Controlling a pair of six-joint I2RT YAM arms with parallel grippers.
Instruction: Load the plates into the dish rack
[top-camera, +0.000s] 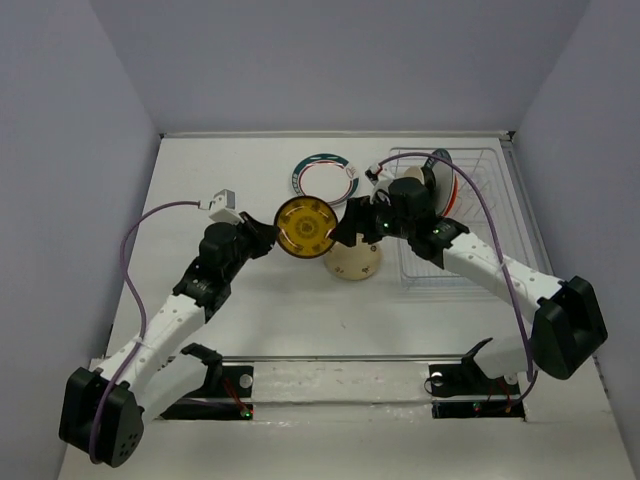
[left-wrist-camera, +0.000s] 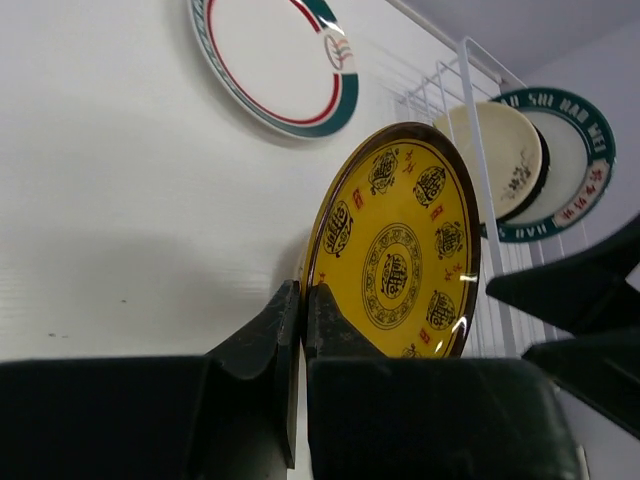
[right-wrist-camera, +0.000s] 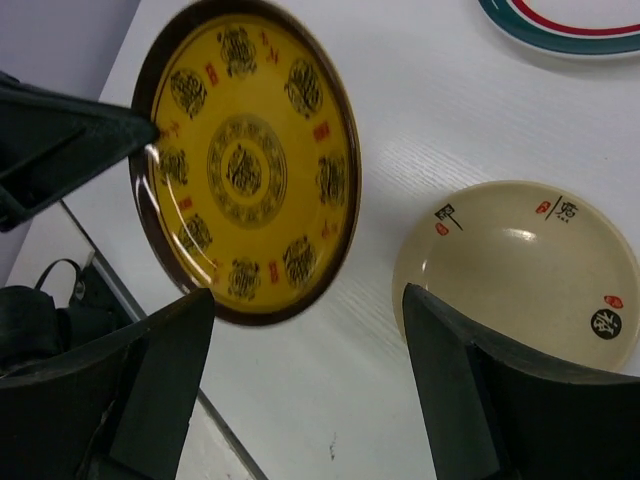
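Rack (top-camera: 490, 215) holds several upright plates (top-camera: 447, 180).

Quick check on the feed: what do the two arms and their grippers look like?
Both arms match. The left arm and right arm have white links between bulky black joint housings. A thin purple cable loops loosely along each one. The left gripper and right gripper have plain black, wedge-shaped fingers with no visible markings.

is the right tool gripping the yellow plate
No, the right tool is open; the left tool pinches the rim of the yellow plate.
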